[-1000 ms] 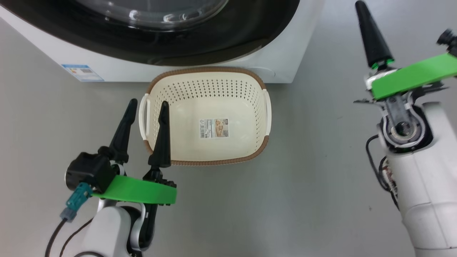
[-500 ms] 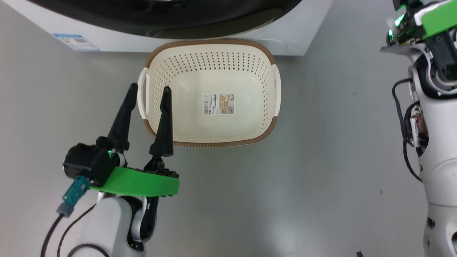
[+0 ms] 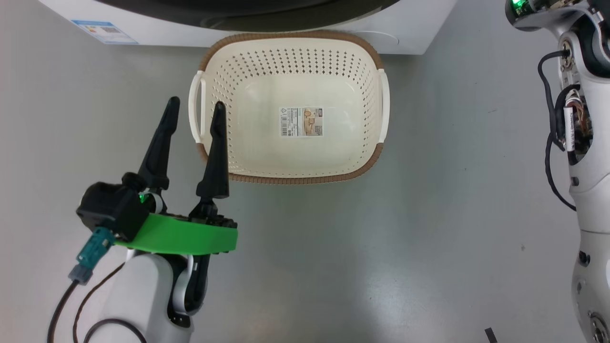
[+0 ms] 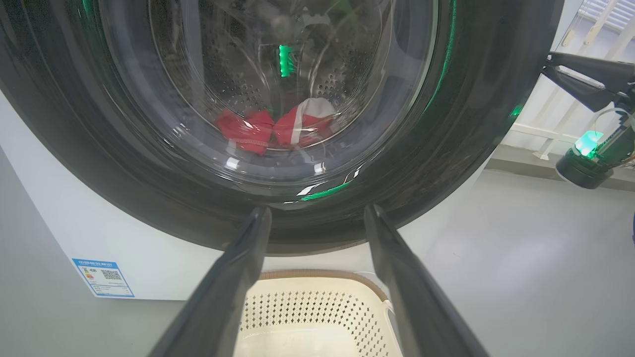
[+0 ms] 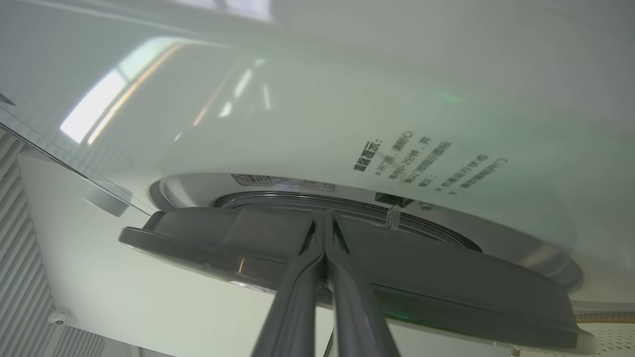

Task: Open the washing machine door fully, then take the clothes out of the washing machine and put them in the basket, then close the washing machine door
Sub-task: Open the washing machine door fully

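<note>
Right wrist view: right jaws pressed together at the washing machine door (image 5: 446, 292); left jaws spread, empty.

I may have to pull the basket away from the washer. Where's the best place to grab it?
Probably the left side handle: a thin white loop standing off the basket wall with a slot behind it. Come from above with the open left pincer, one finger through the slot.
</note>
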{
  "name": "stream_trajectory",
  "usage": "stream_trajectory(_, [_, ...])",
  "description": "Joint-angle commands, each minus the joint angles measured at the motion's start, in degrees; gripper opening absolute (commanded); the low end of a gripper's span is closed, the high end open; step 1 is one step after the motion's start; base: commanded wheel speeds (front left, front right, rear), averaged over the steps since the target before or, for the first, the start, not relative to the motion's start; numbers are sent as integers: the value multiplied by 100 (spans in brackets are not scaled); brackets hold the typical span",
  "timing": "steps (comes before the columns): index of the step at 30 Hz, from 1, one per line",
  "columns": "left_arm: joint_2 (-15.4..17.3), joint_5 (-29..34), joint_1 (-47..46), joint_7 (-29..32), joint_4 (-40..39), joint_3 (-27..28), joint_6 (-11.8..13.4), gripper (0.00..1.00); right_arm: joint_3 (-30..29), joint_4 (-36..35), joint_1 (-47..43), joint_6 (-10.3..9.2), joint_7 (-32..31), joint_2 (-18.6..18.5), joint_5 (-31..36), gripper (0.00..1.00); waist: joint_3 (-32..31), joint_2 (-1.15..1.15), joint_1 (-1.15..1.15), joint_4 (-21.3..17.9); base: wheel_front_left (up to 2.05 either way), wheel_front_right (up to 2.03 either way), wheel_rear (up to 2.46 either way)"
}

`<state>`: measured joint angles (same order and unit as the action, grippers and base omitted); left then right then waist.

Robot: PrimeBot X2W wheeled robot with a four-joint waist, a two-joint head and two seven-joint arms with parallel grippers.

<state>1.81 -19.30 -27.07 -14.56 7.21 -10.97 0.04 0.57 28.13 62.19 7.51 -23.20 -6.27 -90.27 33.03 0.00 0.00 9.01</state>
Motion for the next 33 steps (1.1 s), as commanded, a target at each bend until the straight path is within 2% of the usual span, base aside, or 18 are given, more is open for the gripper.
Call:
stream_trajectory(1, [107, 7, -35, -44, -164, 193, 35, 100, 50, -88, 135, -2, -54, 80, -108, 0, 24, 0, 0, 25, 0, 0, 0])
stream_trajectory(17, [107, 71, -127, -44, -121, 198, 52, 100, 317, 427, 664, -2, -396, 106, -64, 0, 211, 0, 0, 41, 0, 0, 0])
stream_trajectory(33, [107, 41, -154, -44, 12, 194, 92, 100, 727, 475, 460, -2, -739, 210, 6, 0, 123, 0, 0, -63, 0, 0, 0])
